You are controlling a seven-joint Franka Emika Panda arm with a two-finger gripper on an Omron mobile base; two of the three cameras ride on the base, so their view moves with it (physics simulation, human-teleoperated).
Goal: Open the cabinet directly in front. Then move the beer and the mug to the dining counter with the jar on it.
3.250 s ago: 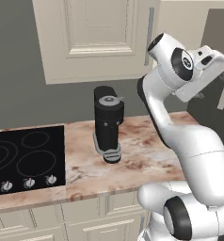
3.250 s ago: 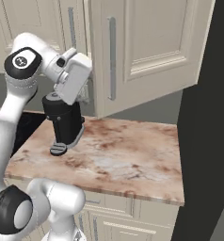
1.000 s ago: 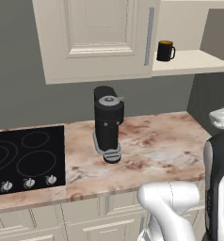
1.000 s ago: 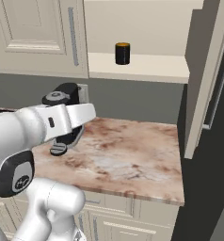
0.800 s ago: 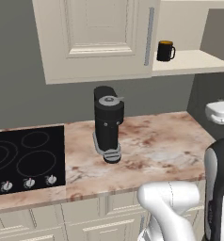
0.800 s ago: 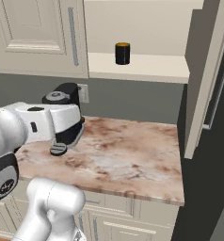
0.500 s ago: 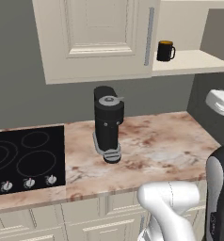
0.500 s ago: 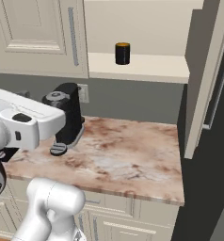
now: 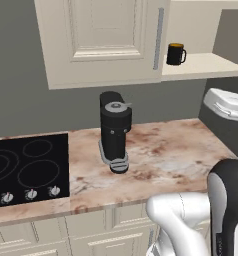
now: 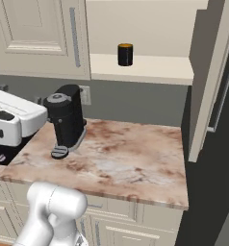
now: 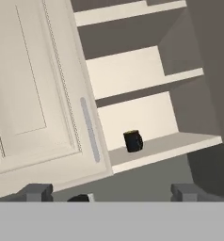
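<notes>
cabinet (image 10: pixel 150 29) right door open; dark mug (image 10: pixel 125 54) upright on its pale lower shelf.

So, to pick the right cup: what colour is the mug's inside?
Yellow-orange inside the dark mug, clearest in the left base view.

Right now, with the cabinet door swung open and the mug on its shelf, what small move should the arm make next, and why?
Probably advance the open tool toward the mug. The cabinet door is already open, the mug stands alone on the lowest shelf, apart from the tool, and the tool holds nothing. I can't see the beer, so the mug is the reachable item.
</notes>
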